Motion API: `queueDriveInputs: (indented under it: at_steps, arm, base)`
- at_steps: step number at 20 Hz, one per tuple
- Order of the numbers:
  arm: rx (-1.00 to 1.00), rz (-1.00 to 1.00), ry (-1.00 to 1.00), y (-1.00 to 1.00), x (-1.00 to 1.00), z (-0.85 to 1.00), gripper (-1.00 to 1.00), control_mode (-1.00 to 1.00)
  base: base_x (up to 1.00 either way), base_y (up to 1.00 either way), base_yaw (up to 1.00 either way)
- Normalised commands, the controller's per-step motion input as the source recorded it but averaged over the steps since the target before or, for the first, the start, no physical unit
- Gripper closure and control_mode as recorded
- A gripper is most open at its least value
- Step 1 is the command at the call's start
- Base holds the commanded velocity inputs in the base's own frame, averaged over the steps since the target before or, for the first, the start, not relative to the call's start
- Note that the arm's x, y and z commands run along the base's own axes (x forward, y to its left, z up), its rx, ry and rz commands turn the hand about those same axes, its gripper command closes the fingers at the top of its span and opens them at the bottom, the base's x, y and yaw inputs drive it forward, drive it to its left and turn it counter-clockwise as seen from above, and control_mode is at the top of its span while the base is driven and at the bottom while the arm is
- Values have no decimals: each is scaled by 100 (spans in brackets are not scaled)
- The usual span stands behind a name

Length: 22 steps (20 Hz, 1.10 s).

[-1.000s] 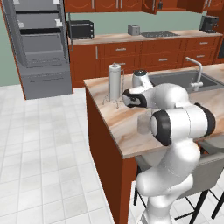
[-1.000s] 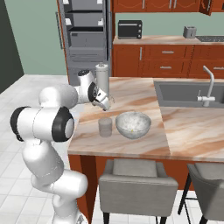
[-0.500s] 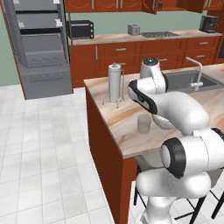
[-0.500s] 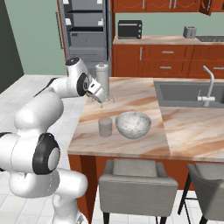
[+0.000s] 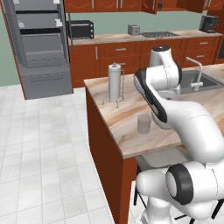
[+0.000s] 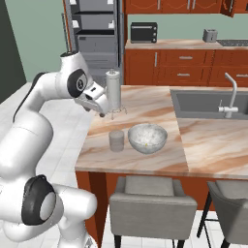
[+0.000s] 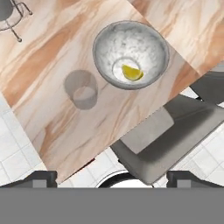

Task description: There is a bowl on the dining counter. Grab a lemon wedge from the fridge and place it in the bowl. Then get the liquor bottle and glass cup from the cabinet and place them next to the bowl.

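On the marble dining counter (image 6: 145, 114), a speckled bowl (image 6: 147, 138) is sitting with a yellow lemon wedge (image 7: 131, 72) lying in its bottom, and a clear glass cup (image 6: 116, 141) is standing just beside it. Above the counter's near left part, the gripper (image 6: 100, 112) is hanging with its jaws spread wide and holding nothing, next to a paper towel holder (image 6: 113, 93).

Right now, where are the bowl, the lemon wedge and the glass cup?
bowl (image 7: 151, 41): hand view, on its inner wall.
lemon wedge (image 7: 131, 72): hand view, on the yellow flesh, at the bowl's bottom.
glass cup (image 6: 116, 141): right base view, on its side wall, beside the bowl.
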Motion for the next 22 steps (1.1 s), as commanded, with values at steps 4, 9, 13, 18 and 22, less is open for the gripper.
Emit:
queueDriveInputs:
  at_steps: [4, 9, 13, 18, 22]
  arm:
    - [0, 5, 17, 0, -100, -23, -100, -100]
    - [2, 14, 10, 0, -95, -59, -100, -100]
    - [7, 19, 0, 0, -91, -39, -100, -100]
    - [5, 21, 0, 0, -88, -5, -100, -100]
    - [11, 27, 0, 0, -67, 11, -100, -100]
  base:
    - [0, 0, 0]
    - [0, 0, 0]
    - [0, 0, 0]
    - [0, 0, 0]
    - [0, 0, 0]
